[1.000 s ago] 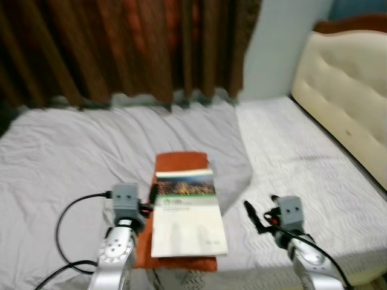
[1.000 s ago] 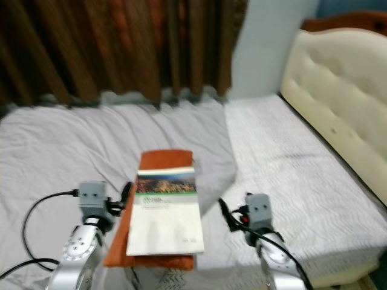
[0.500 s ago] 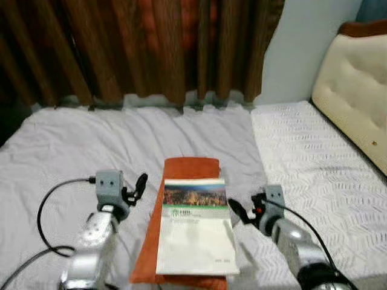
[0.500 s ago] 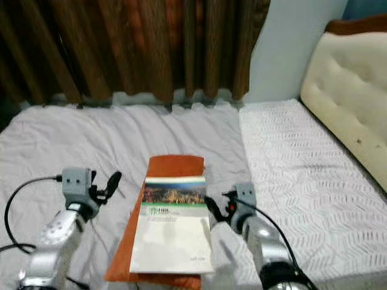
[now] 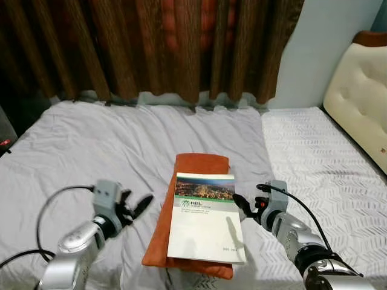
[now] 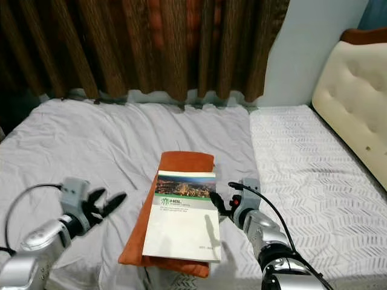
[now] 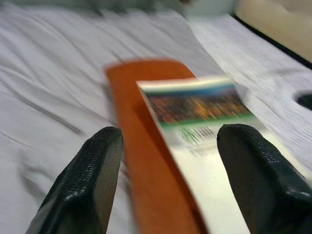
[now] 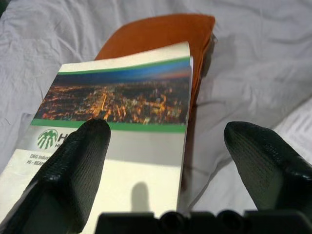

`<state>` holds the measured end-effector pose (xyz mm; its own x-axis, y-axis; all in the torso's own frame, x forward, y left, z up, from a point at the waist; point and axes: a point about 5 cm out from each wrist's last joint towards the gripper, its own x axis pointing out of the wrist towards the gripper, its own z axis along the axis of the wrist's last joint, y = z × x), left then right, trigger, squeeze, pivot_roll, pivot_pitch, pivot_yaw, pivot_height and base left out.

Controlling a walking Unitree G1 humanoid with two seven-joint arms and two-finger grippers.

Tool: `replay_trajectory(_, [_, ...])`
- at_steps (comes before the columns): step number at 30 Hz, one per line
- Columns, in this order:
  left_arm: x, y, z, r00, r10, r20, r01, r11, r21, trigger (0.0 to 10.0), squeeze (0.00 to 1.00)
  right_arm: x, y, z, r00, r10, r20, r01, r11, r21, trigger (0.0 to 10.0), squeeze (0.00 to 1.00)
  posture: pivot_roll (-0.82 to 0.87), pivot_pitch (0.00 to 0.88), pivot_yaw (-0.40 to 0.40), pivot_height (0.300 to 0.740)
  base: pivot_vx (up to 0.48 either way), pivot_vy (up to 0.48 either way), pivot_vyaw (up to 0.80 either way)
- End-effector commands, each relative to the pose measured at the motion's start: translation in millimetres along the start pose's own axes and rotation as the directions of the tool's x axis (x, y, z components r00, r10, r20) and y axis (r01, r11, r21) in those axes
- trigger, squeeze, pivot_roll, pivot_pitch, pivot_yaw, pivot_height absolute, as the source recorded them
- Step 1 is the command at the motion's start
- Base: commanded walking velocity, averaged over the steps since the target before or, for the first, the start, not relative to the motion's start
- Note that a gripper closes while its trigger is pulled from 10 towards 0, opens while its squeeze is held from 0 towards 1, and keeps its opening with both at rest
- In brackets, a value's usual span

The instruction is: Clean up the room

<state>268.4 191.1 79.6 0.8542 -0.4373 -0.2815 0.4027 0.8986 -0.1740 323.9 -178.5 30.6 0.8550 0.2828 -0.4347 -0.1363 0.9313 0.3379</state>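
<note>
**Grippers flank book on bed**

L gripper (image 5: 140,205) spread, near book's (image 5: 204,217) left side. R gripper (image 5: 240,204) spread too, tips just beside its right edge. Book lies on orange cloth (image 5: 201,164), mid bed (image 5: 91,145). Curtain (image 5: 157,45) behind.

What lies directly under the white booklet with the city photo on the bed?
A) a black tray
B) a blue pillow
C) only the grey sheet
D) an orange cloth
D: the white booklet rests on top of an orange cloth, which sticks out beyond the booklet's far end and along its side, on the grey sheet; the left claw and right claw sit on either side of it.
</note>
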Motion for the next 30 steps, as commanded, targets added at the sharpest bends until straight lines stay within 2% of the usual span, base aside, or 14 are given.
replay_trajectory(1, [1.4, -2.1, -2, 0.999, -0.019, -0.026, 0.019, 1.0, 0.011, 10.0, 0.0, 1.6, 1.0, 0, 1.0, -0.001, -0.012, 0.001, 0.999, 0.042, 10.0, 0.0, 0.14, 0.023, 0.012, 0.74, 0.0, 0.0, 0.0])
replay_trajectory(4, [3.9, -3.0, -8, 0.998, -0.01, -0.059, 0.012, 1.0, 0.026, 10.0, 0.0, 1.4, -0.1, -4, 0.999, -0.021, -0.036, 0.022, 0.999, 0.033, 10.0, 0.0, 0.15, 0.023, 0.015, 0.74, 0.0, 0.0, 0.0])
replay_trajectory(11, [5.4, -9.7, -15, 0.997, -0.034, -0.074, 0.036, 0.999, 0.023, 10.0, 0.0, -0.4, -3.5, -13, 0.996, -0.061, -0.066, 0.063, 0.997, 0.032, 10.0, 0.0, 0.14, 0.018, 0.023, 0.74, 0.0, 0.0, 0.0])
replay_trajectory(18, [6.6, -9.3, -15, 0.995, -0.049, -0.082, 0.051, 0.998, 0.022, 10.0, 0.0, -4.8, -6.7, -30, 0.99, -0.075, -0.117, 0.086, 0.992, 0.095, 10.0, 0.0, 0.14, 0.014, 0.034, 0.74, 0.0, 0.0, 0.0])
replay_trajectory(24, [8.1, -10.3, -16, 0.995, -0.054, -0.085, 0.058, 0.998, 0.037, 10.0, 0.0, -6.8, -8.7, -35, 0.988, -0.083, -0.13, 0.096, 0.99, 0.099, 10.0, 0.0, 0.13, 0.017, 0.036, 0.74, 0.0, 0.0, 0.0])
replay_trajectory(30, [11.5, -13.1, -18, 0.994, -0.067, -0.091, 0.071, 0.996, 0.044, 10.0, 0.0, -5.7, -4.1, -41, 0.986, -0.078, -0.147, 0.102, 0.981, 0.164, 10.0, 0.0, 0.13, 0.011, 0.041, 0.74, 0.0, 0.0, 0.0])
